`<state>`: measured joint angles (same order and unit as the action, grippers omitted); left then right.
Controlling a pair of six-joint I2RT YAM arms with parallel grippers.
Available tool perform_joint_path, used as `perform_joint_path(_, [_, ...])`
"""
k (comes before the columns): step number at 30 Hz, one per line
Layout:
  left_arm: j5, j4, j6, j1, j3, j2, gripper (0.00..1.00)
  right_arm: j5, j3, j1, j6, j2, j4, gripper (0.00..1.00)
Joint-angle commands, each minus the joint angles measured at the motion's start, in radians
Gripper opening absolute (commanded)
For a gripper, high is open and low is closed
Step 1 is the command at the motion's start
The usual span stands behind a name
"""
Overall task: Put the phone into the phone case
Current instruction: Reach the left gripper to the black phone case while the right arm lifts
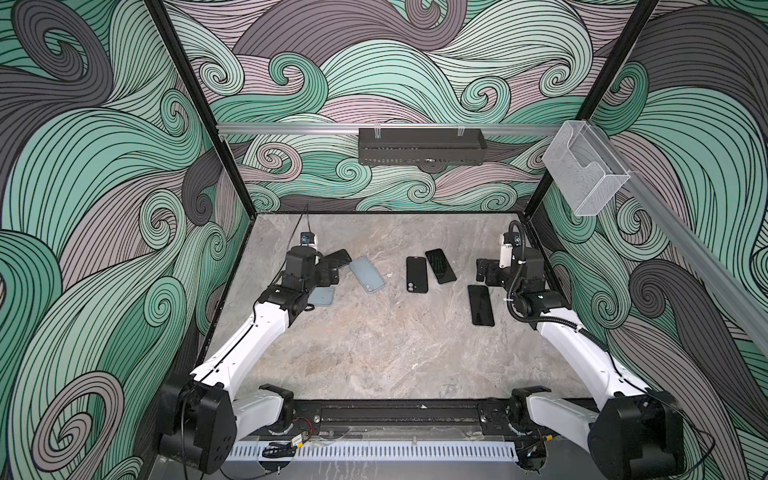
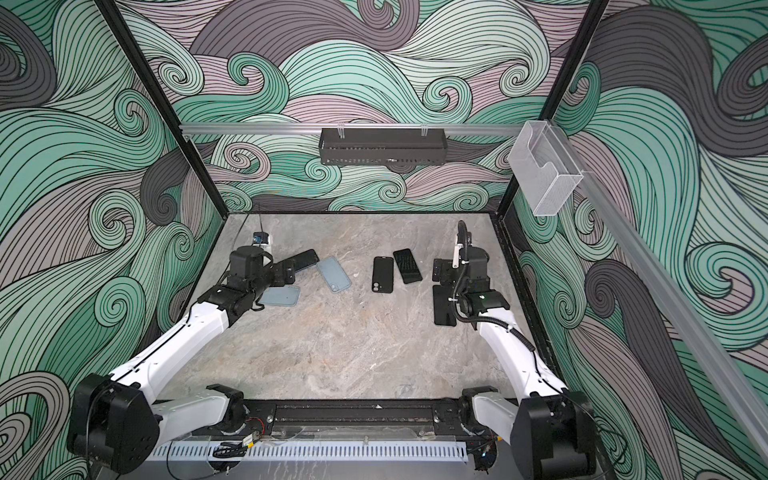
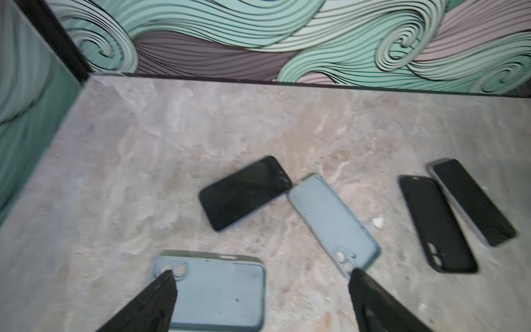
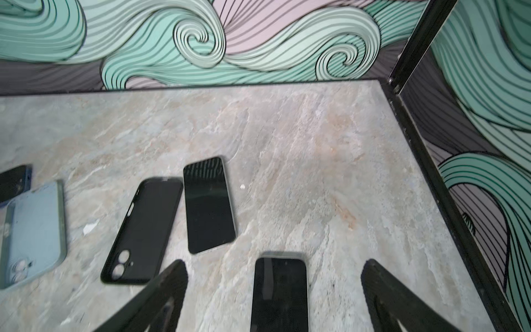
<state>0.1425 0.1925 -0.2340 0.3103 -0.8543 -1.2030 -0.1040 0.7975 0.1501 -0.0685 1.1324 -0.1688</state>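
Note:
Three dark-screened phones and three cases lie flat on the marble table. My left gripper hangs open over a light blue case, its camera holes by one fingertip. Beyond it lie a phone and a second light blue case. My right gripper is open above a phone that lies between its fingers. In the middle, a black case lies beside a third phone.
Patterned walls close the table on three sides, with a black frame edge near my right gripper. A black shelf and a clear holder hang on the walls. Bare marble reaches to the front rail.

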Motion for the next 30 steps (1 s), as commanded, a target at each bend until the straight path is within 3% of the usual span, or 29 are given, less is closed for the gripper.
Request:
perform_joint_path(1, [-0.075,0.121,-0.064,0.066,-0.076,-0.055,0.92,0.019,0.055,0.023,-0.027,-0.01,-0.167,0.94])
perform_joint_path(8, [-0.083,0.081,-0.099,0.174,-0.206,-0.267,0.85,0.039,0.106,0.052,-0.04,0.0,-0.284,0.93])
perform_joint_path(18, [-0.085,0.17,-0.154,0.302,-0.538,-0.651,0.68,0.049,0.095,0.063,-0.045,-0.038,-0.333,0.93])
perform_joint_path(30, [-0.061,0.25,-0.277,0.393,-0.763,-0.913,0.52,0.041,0.088,0.066,-0.054,-0.055,-0.338,0.93])
